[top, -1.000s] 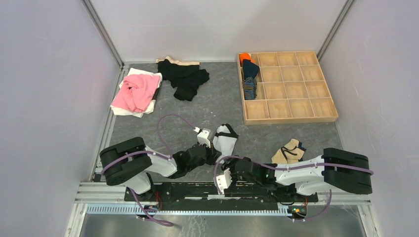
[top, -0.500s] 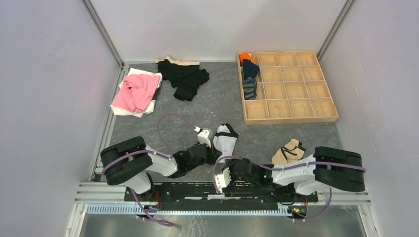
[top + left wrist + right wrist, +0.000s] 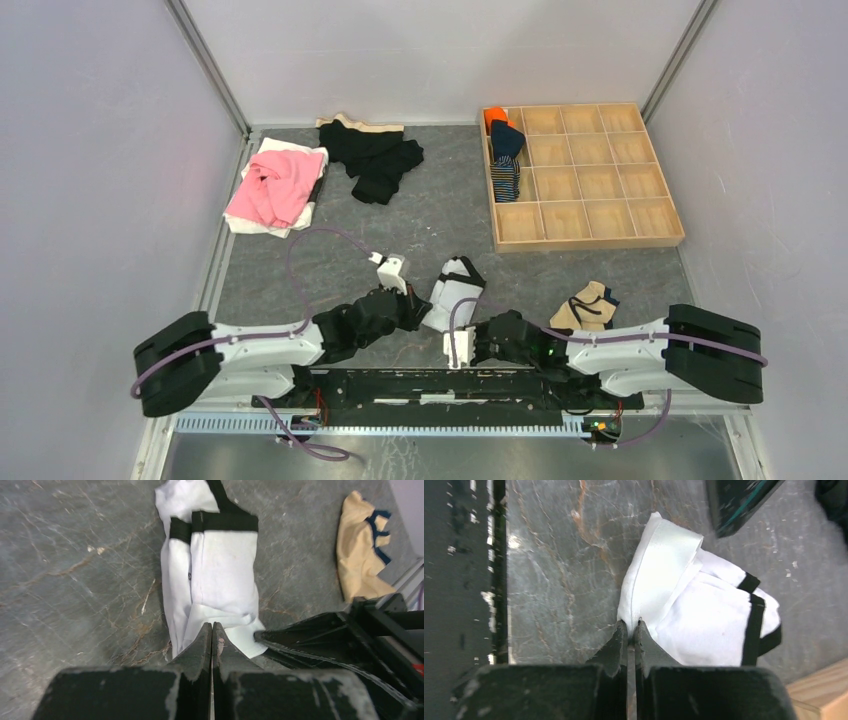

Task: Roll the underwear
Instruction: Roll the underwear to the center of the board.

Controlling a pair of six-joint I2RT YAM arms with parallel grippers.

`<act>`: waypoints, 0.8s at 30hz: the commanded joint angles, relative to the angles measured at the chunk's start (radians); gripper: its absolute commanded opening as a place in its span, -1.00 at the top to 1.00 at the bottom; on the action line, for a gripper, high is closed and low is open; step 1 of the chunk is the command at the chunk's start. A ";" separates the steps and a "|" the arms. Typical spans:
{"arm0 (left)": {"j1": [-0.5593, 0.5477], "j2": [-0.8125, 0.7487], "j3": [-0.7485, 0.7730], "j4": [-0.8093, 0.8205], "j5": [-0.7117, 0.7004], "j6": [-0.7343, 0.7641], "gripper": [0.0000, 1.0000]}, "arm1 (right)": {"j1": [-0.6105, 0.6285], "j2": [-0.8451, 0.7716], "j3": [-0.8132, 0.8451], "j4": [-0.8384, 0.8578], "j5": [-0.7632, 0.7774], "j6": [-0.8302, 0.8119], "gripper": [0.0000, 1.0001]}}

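White underwear [image 3: 455,290] with black trim lies folded into a long strip on the grey table, just ahead of both arms. My left gripper [image 3: 418,308] is shut, its tips [image 3: 211,625] hovering by the strip's near end [image 3: 220,565]. From the right, my right gripper [image 3: 470,330] is shut on a white fold at the same end; cloth [image 3: 704,615] shows between its tips [image 3: 631,623]. A tan underwear [image 3: 585,305] with navy trim lies crumpled to the right, also seen in the left wrist view [image 3: 360,555].
A wooden compartment tray [image 3: 600,215] sits at the back right, with rolled orange [image 3: 495,118], navy [image 3: 507,140] and striped [image 3: 505,178] cloths in its left column. A pink garment [image 3: 275,185] and black garments [image 3: 375,160] lie at the back left. Walls close in on three sides.
My right gripper went from open to shut on the white underwear's near end. The left arm lifted and drew back, its base swinging left, and the underwear shifted slightly toward the arms.
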 commanded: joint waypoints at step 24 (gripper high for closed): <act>0.005 -0.241 -0.007 -0.126 0.101 0.112 0.96 | -0.382 0.181 0.001 0.302 -0.842 0.937 1.00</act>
